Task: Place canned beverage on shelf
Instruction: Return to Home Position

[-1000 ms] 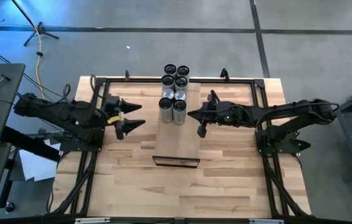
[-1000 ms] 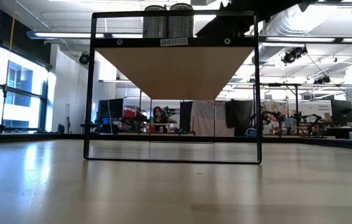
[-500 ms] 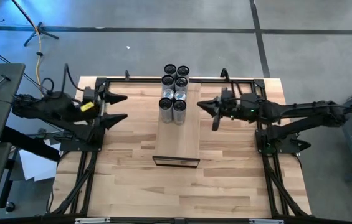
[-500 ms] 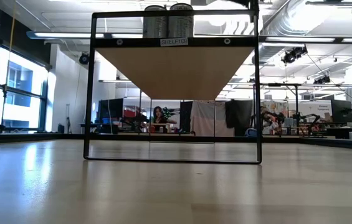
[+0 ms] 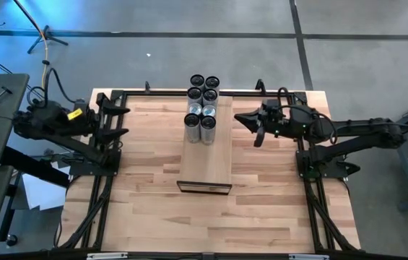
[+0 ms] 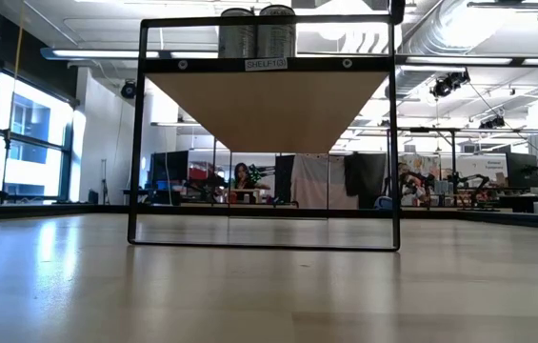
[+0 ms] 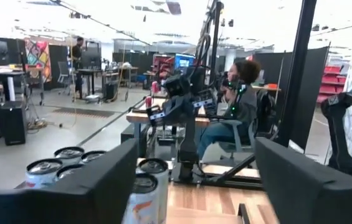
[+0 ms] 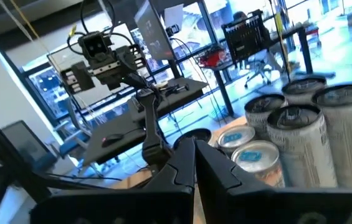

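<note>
The left jaws stand wide open with nothing between them. In the left wrist view their two dark fingers (image 7: 70,193) fill the lower corners, with a broad gap between. Seen from above, they sit over the left edge of the surface (image 5: 146,195), in the upper left part of the frame. They are at the end of the left arm (image 5: 48,123), well apart from the shelf (image 5: 207,162).

The right jaws are drawn together to a thin slit and hold nothing. Their fingers (image 8: 163,180) meet at the lower middle of the right wrist view. In the high view they point left from the end of the right arm (image 5: 362,130). They are right of the shelf in the upper half of the frame, near the cans (image 5: 201,108) but not touching them.

The cans stand upright in two close columns at the upper end of the shelf, which runs down the middle of the frame as a long pale board.

In the low view the shelf's pale underside fills the upper centre inside a black frame (image 6: 137,133). Two cans stand side by side on top of it at the frame's upper edge, with a small white label (image 6: 266,64) just below them.

In the left wrist view the can tops cluster at the lower left, and a seated person (image 7: 241,109) shows in the room beyond.
</note>
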Robot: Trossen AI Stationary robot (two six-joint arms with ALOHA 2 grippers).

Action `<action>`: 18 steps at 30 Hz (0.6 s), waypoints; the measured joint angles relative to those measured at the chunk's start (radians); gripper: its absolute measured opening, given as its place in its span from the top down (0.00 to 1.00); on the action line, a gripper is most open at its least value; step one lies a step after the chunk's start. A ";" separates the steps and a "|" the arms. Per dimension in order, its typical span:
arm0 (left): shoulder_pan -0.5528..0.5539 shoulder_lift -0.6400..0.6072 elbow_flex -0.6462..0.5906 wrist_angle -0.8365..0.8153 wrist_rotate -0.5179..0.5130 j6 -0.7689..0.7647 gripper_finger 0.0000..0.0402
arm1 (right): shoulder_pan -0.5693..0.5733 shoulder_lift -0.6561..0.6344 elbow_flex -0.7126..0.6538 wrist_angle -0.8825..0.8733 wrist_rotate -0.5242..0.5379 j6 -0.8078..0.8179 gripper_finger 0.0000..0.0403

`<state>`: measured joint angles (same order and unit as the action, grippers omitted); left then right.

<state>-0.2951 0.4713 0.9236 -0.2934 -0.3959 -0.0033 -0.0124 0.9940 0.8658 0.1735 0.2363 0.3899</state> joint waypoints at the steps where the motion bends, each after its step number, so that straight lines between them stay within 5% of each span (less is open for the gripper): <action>1: 0.000 -0.012 -0.008 -0.006 -0.001 0.000 0.32 | 0.000 -0.004 0.000 -0.011 0.000 0.018 1.00; 10: 0.000 -0.079 -0.294 0.314 0.055 0.008 0.95 | 0.000 -0.076 0.000 -0.168 -0.006 0.077 1.00; 18: 0.003 -0.130 -0.446 0.401 -0.032 -0.027 0.99 | 0.000 -0.192 0.000 -0.390 -0.047 0.080 1.00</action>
<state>-0.2924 0.3408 0.4778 0.1074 -0.4278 -0.0307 -0.0124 0.8019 0.8658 -0.2163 0.1894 0.4698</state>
